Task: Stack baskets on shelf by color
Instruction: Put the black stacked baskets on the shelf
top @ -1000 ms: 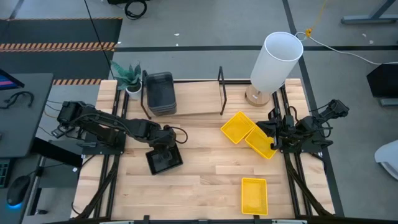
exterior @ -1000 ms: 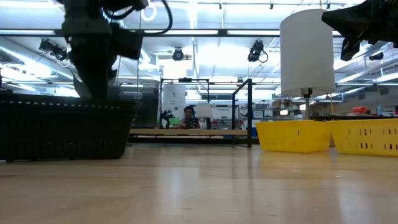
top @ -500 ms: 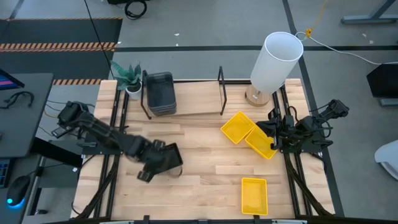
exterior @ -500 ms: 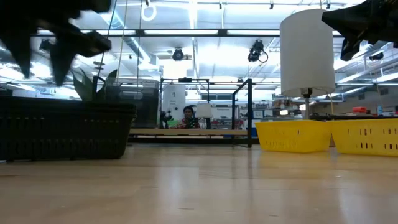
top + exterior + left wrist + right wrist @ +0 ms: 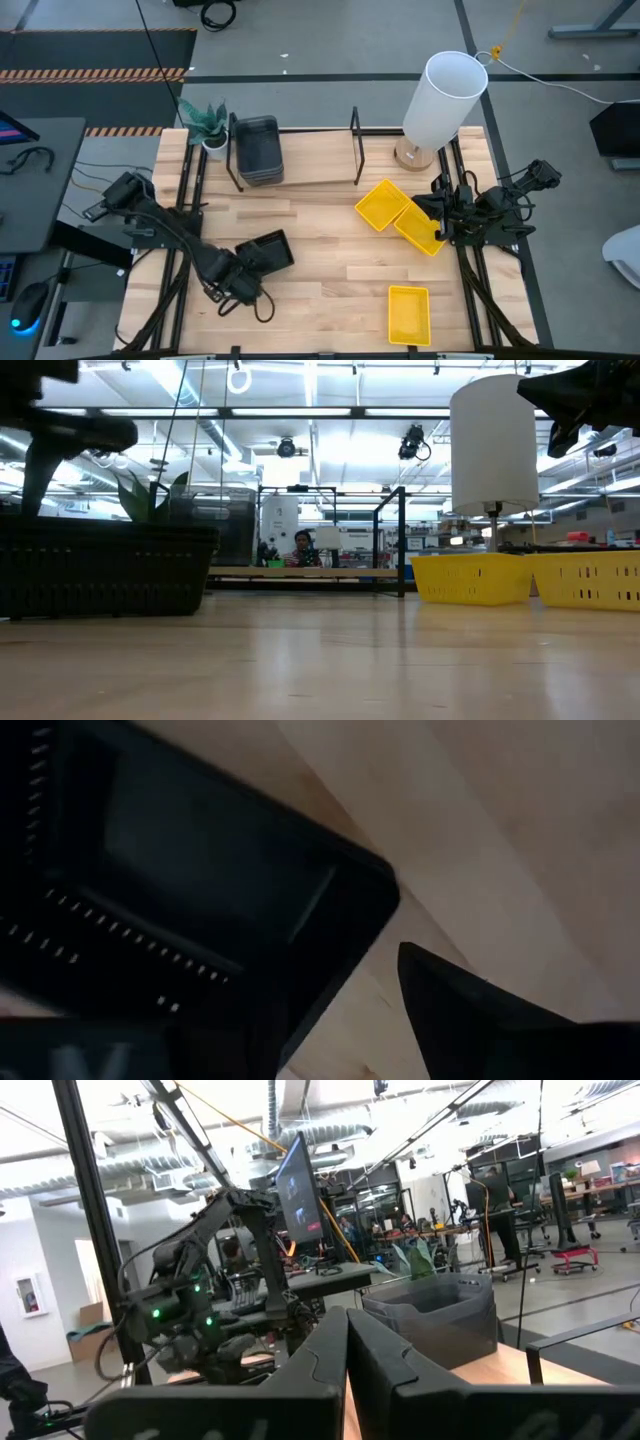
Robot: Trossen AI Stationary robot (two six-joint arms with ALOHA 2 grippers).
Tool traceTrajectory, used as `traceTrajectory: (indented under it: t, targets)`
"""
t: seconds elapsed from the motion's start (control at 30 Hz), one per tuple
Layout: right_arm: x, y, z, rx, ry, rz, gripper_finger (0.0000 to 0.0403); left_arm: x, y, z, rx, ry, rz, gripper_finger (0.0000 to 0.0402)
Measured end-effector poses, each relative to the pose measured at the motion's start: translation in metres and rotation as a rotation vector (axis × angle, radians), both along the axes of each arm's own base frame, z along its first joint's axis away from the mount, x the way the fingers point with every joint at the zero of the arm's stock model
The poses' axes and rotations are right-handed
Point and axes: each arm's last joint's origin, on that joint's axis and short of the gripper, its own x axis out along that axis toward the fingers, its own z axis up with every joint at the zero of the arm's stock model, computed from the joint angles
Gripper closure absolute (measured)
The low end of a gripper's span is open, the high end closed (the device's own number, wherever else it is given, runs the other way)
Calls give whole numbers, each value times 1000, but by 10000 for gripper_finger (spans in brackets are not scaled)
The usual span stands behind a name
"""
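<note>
A black slatted basket (image 5: 265, 251) sits flat on the table left of centre; in the low view the black basket (image 5: 100, 565) fills the left. My left gripper (image 5: 236, 284) hovers open just off its near-left corner (image 5: 370, 885), with one finger (image 5: 470, 1020) beside that corner. Several grey baskets (image 5: 258, 150) are stacked on the left end of the shelf (image 5: 310, 172). Three yellow baskets (image 5: 383, 203) (image 5: 420, 228) (image 5: 408, 312) lie on the table's right half. My right gripper (image 5: 438, 212) waits shut above the right edge; its fingers (image 5: 348, 1342) are pressed together.
A tall white cylinder (image 5: 440, 98) stands at the far right beside the shelf's right loop (image 5: 357, 145). A small potted plant (image 5: 207, 125) sits at the far left corner. Bare wood lies in the table's middle and near-centre (image 5: 330, 280).
My left gripper has moved from over the black basket, swung toward the table's near-left edge and turned about. The black basket has stayed on the table. My right arm has kept still.
</note>
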Motion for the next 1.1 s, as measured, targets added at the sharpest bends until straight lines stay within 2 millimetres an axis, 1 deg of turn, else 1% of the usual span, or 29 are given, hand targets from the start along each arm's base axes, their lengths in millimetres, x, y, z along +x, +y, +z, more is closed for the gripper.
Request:
traceTrajectory:
  t: [0.17, 0.33, 0.47, 0.6, 0.63, 0.7, 0.83, 0.97, 1.1]
  targets:
    - [0, 0, 0, 0, 0, 1, 387, 4, -6, -16, 65, 26, -91, 215]
    - [0, 0, 0, 0, 0, 0, 387, 9, -9, -33, 115, 73, -159, 243]
    - [0, 0, 0, 0, 0, 0, 387, 10, -10, -40, 131, 98, -176, 289]
    - [0, 0, 0, 0, 0, 0, 387, 12, -10, -40, 126, 80, -160, 357]
    - [0, 0, 0, 0, 0, 0, 387, 14, -10, -39, 121, 73, -142, 376]
    - [0, 0, 0, 0, 0, 0, 387, 18, -10, -35, 105, 61, -93, 388]
    - [0, 0, 0, 0, 0, 0, 387, 35, -6, -22, 46, -15, 148, 388]
    - [0, 0, 0, 0, 0, 0, 387, 60, 3, 0, -46, -99, 375, 389]
    - [0, 0, 0, 0, 0, 0, 387, 84, 14, 20, -126, -197, 502, 389]
